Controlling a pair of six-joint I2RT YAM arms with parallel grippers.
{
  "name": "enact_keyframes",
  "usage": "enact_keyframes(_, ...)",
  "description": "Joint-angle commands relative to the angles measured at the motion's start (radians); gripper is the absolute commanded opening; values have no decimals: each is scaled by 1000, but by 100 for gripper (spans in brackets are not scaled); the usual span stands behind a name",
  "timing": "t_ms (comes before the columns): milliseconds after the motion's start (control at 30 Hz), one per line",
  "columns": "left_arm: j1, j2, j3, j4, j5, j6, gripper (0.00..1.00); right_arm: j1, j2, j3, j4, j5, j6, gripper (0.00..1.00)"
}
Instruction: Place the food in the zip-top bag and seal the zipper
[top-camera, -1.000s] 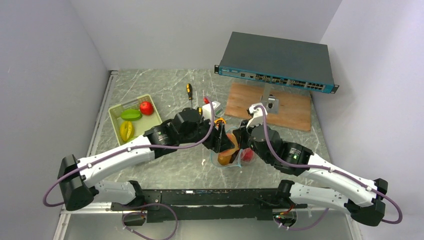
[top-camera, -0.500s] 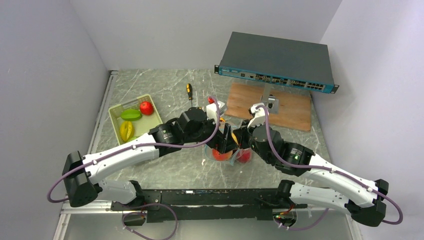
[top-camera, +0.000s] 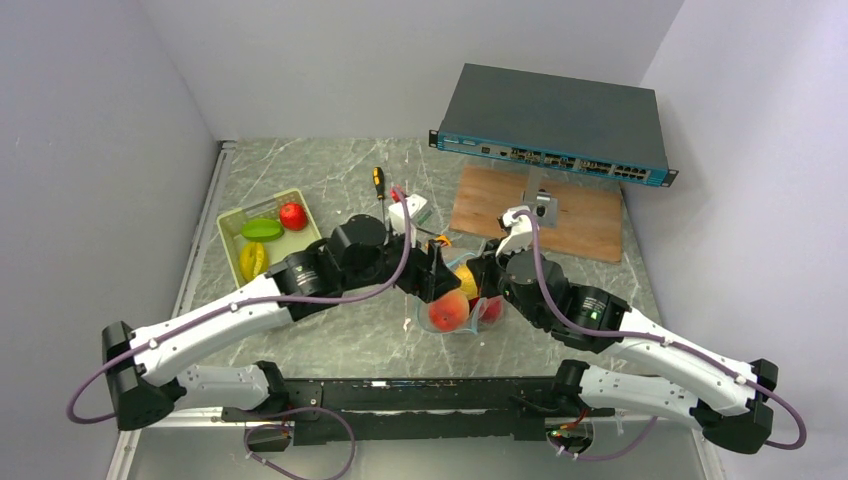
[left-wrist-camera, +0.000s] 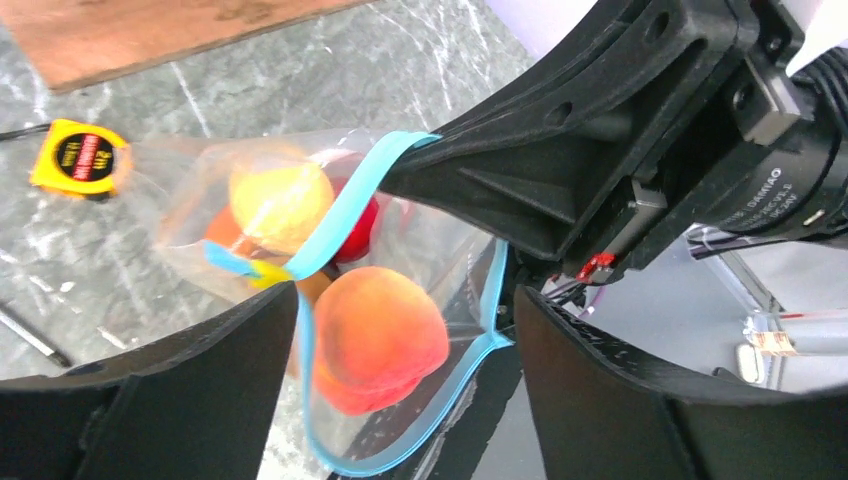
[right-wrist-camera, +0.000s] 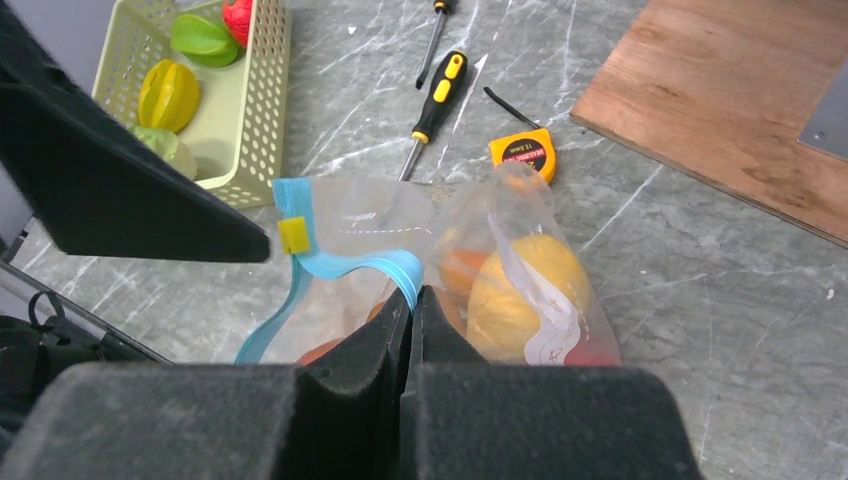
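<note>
On a grey marbled table (top-camera: 345, 340) between white walls (top-camera: 300, 60), the right gripper (right-wrist-camera: 410, 300) pinches the teal zipper (right-wrist-camera: 350, 265) of the zip-top bag (right-wrist-camera: 365, 225); the left gripper (left-wrist-camera: 405, 300) gapes beside it.

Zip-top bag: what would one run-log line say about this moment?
right tool shut on zipper; left tool open; peach in zip-top bag mouth; zipper unsealed
</note>
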Motion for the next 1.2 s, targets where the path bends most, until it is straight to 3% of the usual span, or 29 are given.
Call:
enact_keyframes(0, -6, -80, 12, -89, -101, -3, 78, 5, -29, 21, 42, 16, 12, 0)
enact_keyframes(133, -6, -156, -90, -109, -103, -63, 66, 4, -32, 21, 45, 19, 9, 0)
enact_keyframes(300, -6, -176, -212, -46, -21, -152, 71, 4, -25, 21, 52, 14, 9, 0)
enact_keyframes(433, -16, -152, -285, 66, 49, -217, 62, 4, -22, 19, 54, 9, 9, 0)
enact_keyframes(600, -29, -98, -280, 66, 51, -218, 36, 4, -27, 20, 48, 13, 10, 0)
enact_keyframes(733, -31, -63, -204, 60, 61, -185, 9, 5, -26, 18, 51, 10, 9, 0)
enact_keyframes(800, -31, -50, -155, 71, 76, -169, 0, 4, -22, 20, 47, 13, 7, 0)
enact_keyframes(1033, -31, -3, 5, 96, 100, -136, 0, 3, -21, 41, 16, 77, -37, 0)
enact_keyframes(1167, -31, 16, 13, 45, 55, -130, 0, 6, -36, 50, 3, 108, -52, 0)
